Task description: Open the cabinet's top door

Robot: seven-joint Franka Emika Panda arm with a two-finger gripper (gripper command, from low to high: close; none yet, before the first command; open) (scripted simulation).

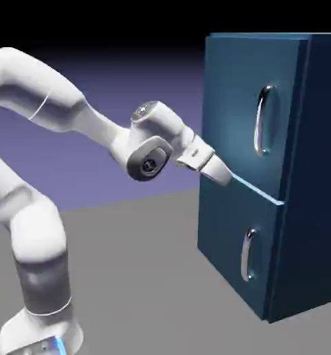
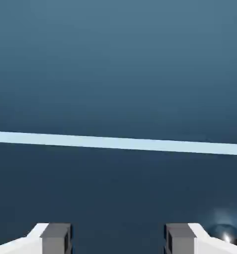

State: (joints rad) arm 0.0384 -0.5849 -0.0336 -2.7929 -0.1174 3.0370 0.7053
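The top door [image 1: 241,104] sits shut at the cabinet's [image 1: 313,208] upper front, its silver handle [image 1: 264,119] at two o'clock from the claw [image 1: 222,173], which hangs wide and empty near the seam [image 2: 118,143], apparently lining up to reach it.

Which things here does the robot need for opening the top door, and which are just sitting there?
Needed for the job:
- the cabinet
- the top door
- the top door's silver handle
- the robot's hand, jaws open, close to the pale-blue strip between the doors

Just there:
- the lower door and its handle
- the grey floor
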